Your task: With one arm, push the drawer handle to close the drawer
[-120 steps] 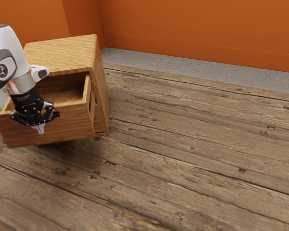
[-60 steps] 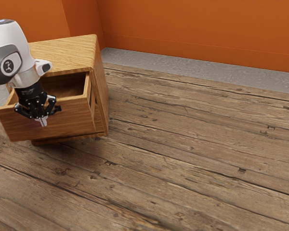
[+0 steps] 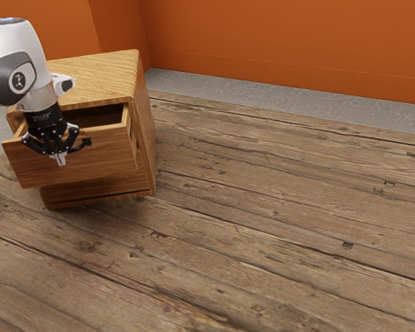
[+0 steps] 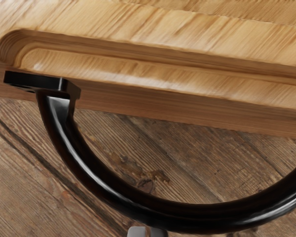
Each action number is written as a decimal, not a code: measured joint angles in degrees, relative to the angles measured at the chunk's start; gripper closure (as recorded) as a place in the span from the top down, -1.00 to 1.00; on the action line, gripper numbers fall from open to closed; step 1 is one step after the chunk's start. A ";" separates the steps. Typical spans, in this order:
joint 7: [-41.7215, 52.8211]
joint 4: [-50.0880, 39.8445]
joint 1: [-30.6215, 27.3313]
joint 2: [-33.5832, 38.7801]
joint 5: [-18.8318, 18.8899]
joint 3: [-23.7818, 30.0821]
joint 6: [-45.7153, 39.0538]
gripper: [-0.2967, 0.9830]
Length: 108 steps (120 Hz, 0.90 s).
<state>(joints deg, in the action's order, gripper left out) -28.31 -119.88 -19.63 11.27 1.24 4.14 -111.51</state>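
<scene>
My gripper (image 3: 61,160) is in front of the drawer front (image 3: 109,156), its fingertips together and pointing down. The drawer stands partly out of the wooden cabinet (image 3: 100,81), with a dark gap behind its front. One end of the black handle (image 3: 87,142) shows beside the gripper; the rest is hidden behind the fingers. In the wrist view the handle (image 4: 101,183) curves out from the drawer front (image 4: 187,111), and the tips of my gripper (image 4: 147,232) are at the outer side of its curve. Whether they touch it, I cannot tell.
The plank surface (image 3: 263,207) extends from the cabinet toward the exterior view's right. Behind it lie a grey strip (image 3: 277,104) and an orange wall (image 3: 283,41). The cabinet's lower front (image 3: 97,189) shows beneath the drawer.
The drawer has slid further into the cabinet and its opening has narrowed. My gripper has moved with it toward the cabinet, its fingertips staying together.
</scene>
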 joint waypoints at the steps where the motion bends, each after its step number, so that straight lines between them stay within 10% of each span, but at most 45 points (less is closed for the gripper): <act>1: 0.05 0.20 0.01 -0.17 0.04 -0.01 -0.01 -0.69; 108: 6.75 15.99 0.54 -14.92 1.56 -2.77 -0.52 -0.69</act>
<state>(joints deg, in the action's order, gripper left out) -21.56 -103.89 -19.09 -3.65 2.80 1.37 -112.03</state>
